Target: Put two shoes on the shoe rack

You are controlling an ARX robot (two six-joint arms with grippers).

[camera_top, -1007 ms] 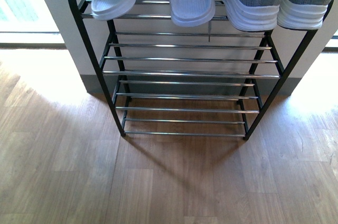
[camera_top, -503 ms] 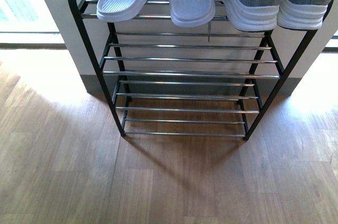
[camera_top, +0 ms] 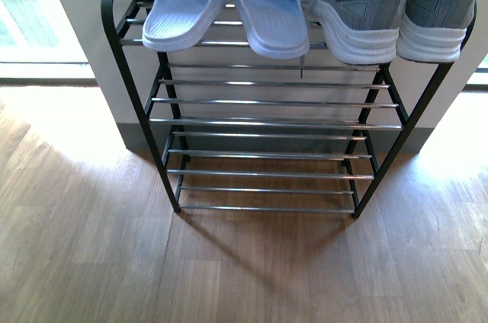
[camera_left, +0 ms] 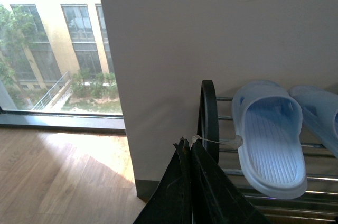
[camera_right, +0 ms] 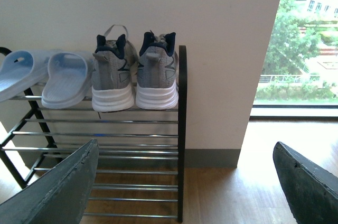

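While both grey sneakers sit on the top shelf of the shoe rack (camera_top: pixel 267 121), neither of our grippers touches them.

Front view: left sneaker (camera_top: pixel 352 11) and right sneaker (camera_top: pixel 438 11) are side by side at the rack's right end, heels toward us, white soles on the chrome rods, heels overhanging the front rod a bit. We can't tell whether the two touch. Left of them on the same shelf, a pair of light blue slippers (camera_top: pixel 229 7), also side by side. Lower tiers carry nothing. Rack stands on the wood floor (camera_top: pixel 244 277) against a white wall (camera_top: pixel 76 3). Neither arm shows in this view.

Right wrist view: right gripper (camera_right: pixel 185 182) is wide open, one dark finger (camera_right: pixel 58 192) at each side of the frame, nothing between them. The sneakers (camera_right: pixel 134 78) are well apart from the jaws, up on the top tier next to the black end post; the gap between the fingers frames the rack's lower tiers and the floor, not the shoes. Window with greenery is off to the side.

Left wrist view: left gripper (camera_left: pixel 189 182) has its fingers pressed together, nothing held. It is held back from the rack, in line with its curved black end loop (camera_left: pixel 208 118), at the slipper end. Nearest slipper (camera_left: pixel 269 137) lies ahead; a thin pale cord (camera_left: pixel 216 141) runs across by the fingertips. Sneakers are not visible in this view, so they're at the far end of the shelf from these jaws.
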